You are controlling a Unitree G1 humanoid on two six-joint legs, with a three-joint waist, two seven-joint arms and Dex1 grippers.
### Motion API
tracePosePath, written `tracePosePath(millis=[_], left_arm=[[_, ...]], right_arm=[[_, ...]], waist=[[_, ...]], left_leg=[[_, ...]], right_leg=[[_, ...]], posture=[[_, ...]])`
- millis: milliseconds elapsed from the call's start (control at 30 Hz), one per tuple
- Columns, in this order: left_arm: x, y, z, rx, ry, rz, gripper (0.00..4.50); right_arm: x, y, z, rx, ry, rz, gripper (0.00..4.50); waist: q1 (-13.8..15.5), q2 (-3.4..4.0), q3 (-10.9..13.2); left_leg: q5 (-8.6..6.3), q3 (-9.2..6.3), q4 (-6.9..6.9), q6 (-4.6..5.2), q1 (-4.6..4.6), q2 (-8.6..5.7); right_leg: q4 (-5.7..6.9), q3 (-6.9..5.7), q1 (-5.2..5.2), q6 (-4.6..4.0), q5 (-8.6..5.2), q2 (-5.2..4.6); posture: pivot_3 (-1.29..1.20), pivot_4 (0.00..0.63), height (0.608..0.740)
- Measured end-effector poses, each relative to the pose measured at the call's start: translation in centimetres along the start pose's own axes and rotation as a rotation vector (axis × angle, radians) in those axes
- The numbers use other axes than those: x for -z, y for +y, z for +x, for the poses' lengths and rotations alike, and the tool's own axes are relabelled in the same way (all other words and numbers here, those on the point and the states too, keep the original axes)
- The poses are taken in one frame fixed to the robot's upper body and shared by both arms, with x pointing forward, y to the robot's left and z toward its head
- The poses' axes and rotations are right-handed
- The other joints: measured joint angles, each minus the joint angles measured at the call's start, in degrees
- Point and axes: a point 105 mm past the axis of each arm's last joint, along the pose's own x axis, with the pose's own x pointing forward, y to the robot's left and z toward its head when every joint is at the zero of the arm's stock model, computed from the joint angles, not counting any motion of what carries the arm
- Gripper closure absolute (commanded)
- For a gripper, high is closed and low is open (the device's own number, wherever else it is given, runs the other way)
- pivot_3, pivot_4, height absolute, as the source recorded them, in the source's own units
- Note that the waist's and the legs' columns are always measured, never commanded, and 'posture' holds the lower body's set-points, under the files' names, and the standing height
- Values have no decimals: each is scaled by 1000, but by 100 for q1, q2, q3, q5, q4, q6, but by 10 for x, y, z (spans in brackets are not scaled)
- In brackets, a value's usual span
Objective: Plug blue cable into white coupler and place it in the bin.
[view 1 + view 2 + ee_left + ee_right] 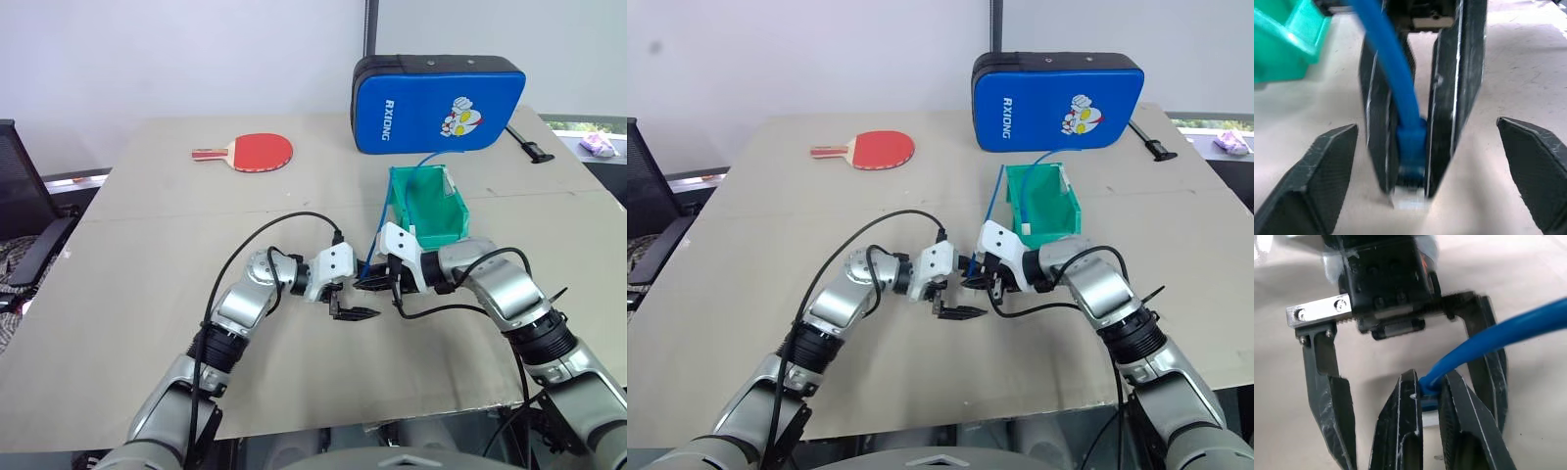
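Note:
My right gripper [378, 280] is shut on the plug end of the blue cable [376, 223], a little above the table. The cable rises from there and loops back into the green bin [453, 217] just behind. In the left wrist view a pale piece [1409, 199] sits at the plug's tip; I cannot tell whether it is the white coupler. My left gripper [351, 304] faces the right one, open wide. Its fingers [1327, 166] stand on either side of the right gripper's shut fingers [1400, 431] without touching them or the cable.
A red table tennis paddle [257, 151] lies at the far left of the table. A big blue padded case [436, 103] stands behind the bin, with a black tool [530, 148] beside it. A black chair [24, 211] is off the table's left side.

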Motion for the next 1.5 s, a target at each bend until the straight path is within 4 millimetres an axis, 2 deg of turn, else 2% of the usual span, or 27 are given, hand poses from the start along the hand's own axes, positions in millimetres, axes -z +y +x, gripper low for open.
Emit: tracePosePath(millis=[100,167,267,367,433,533,633,700,733,800,833,900,1000,1033,1067,1133,1233,1267,1367,1500], left_arm=[[19,-6,-32,-75,21,-95,135],[25,-10,-46,-125,8,-133,135],[19,-15,-59,-218,-89,-172,135],[11,-17,-65,-260,-148,-189,135],[-6,-23,-72,-304,-249,-187,135],[-17,-30,-78,-320,-298,-198,135],[-21,-33,-80,-326,-311,-204,135],[-23,-33,-82,-336,-320,-209,135],[-23,-32,-82,-341,-321,-207,98],[-24,-32,-82,-348,-325,-208,98],[-25,-31,-82,-351,-328,-208,98],[-26,-30,-82,-356,-331,-204,98],[-26,-30,-82,-362,-332,-208,98],[-26,-30,-82,-364,-334,-210,98],[-27,-29,-82,-365,-336,-210,98],[-28,-30,-81,-366,-340,-207,98],[-30,-32,-81,-371,-345,-212,98],[-29,-33,-81,-375,-345,-221,98],[-26,-34,-83,-375,-335,-240,98],[-22,-34,-91,-390,-306,-249,98]], right_arm=[[-1,6,-16,36,-81,95,4500],[-11,10,-27,56,-141,145,4500],[-48,5,-66,179,-298,141,4500],[-61,1,-86,250,-350,142,4500],[-71,-13,-111,364,-382,186,4500],[-83,-42,-142,522,-377,237,4500],[-79,-64,-158,617,-332,285,4500],[-67,-87,-160,673,-268,334,4500],[-59,-101,-160,698,-236,357,3868],[-50,-113,-158,718,-207,368,3453],[-46,-121,-156,723,-192,384,3055],[-37,-134,-154,731,-169,410,2173],[-30,-140,-154,730,-157,420,633],[-33,-140,-155,727,-160,414,143],[-34,-139,-157,724,-163,410,66],[-46,-128,-168,708,-192,364,66],[-61,-93,-189,684,-219,261,66],[-61,-82,-192,670,-211,246,66],[-40,-47,-200,681,-150,239,66],[-19,-22,-210,761,-121,181,66]], waist=[[2,8,38],[34,13,57],[71,23,66],[96,21,70],[91,20,106],[66,21,131],[52,18,139],[39,18,142],[30,18,143],[27,17,145],[12,17,149],[17,15,156],[40,18,161],[43,18,162],[50,17,162],[77,25,171],[152,26,172],[165,23,171],[190,19,173],[175,18,175]], left_leg=[[0,5,-23,0,-29,0],[3,0,-16,-4,-117,0],[4,-15,13,-7,-217,-2],[3,-21,16,-6,-221,-15],[2,-13,16,-4,-223,-27],[3,-3,17,-3,-218,-36],[4,1,18,-2,-210,-38],[4,6,18,-2,-207,-35],[4,12,18,-2,-206,-34],[4,11,18,-2,-208,-31],[4,17,18,-2,-206,-30],[4,12,18,-2,-210,-27],[3,6,17,-2,-217,-20],[3,5,17,-2,-219,-20],[2,2,17,-2,-221,-20],[2,-3,17,0,-232,-21],[-4,-15,17,8,-239,-22],[-6,-16,17,9,-236,-21],[-5,-11,18,9,-228,-22],[-5,5,26,9,-211,-23]], right_leg=[[-1,1,-40,-7,-1,-4],[4,-5,-121,-7,22,-9],[4,-9,-192,-5,26,-43],[-1,-16,-189,-5,26,-64],[-5,-12,-188,-6,25,-83],[-6,-12,-185,-27,13,-85],[-2,-17,-179,-26,12,-48],[-2,-6,-179,-25,13,-31],[-2,2,-180,-15,19,-23],[-2,4,-181,-6,25,-17],[-3,8,-181,-4,26,-15],[-4,4,-183,-5,26,-12],[-4,-1,-187,-5,26,-13],[-5,-3,-187,-4,26,-14],[-7,-5,-187,-4,26,-16],[-11,-10,-192,-4,26,-22],[-16,-16,-192,2,22,-28],[-16,-16,-190,2,22,-27],[-12,-15,-184,3,21,-25],[-4,1,-176,7,17,-14]], posture=[[0,150,740],[0,150,740],[0,150,740],[0,150,740],[0,150,740],[0,150,740],[0,150,740],[0,150,740],[0,150,740],[0,150,740],[0,150,740],[0,150,740],[0,150,740],[0,150,740],[0,150,740],[0,150,740],[0,150,740],[0,150,740],[0,150,740],[0,150,740]])
